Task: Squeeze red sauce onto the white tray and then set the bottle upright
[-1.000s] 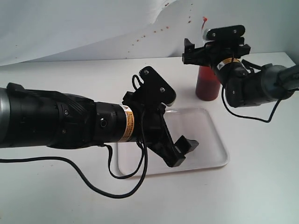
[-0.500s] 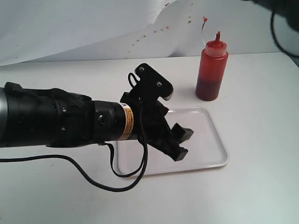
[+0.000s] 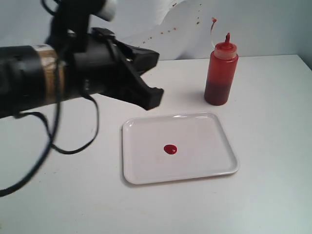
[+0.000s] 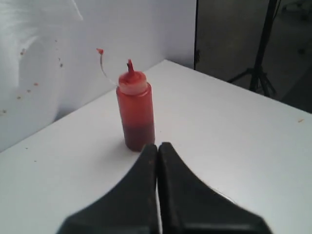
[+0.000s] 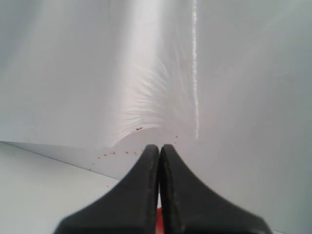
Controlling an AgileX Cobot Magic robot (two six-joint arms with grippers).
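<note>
The bottle (image 3: 220,73) stands upright on the table just behind the white tray (image 3: 204,141), with nothing holding it. A small blob of red sauce (image 3: 170,149) lies near the tray's middle. My left gripper (image 3: 157,75) is raised above the table to the left of the bottle and high over the tray. In the left wrist view this gripper (image 4: 158,145) is shut and empty, pointing at the bottle (image 4: 135,114). My right gripper (image 5: 159,146) is also shut and faces the white backdrop. It is out of the exterior view.
A white backdrop (image 3: 146,24) dotted with tiny red specks hangs behind the table. A loose black cable (image 3: 73,146) droops from the left arm over the table on the left. A dark stand (image 4: 265,44) is beyond the table's far edge.
The left arm has lifted up and back to the left, off the tray, which uncovers the sauce blob. The right arm had left the bottle by half a second ago and is now out of view.
</note>
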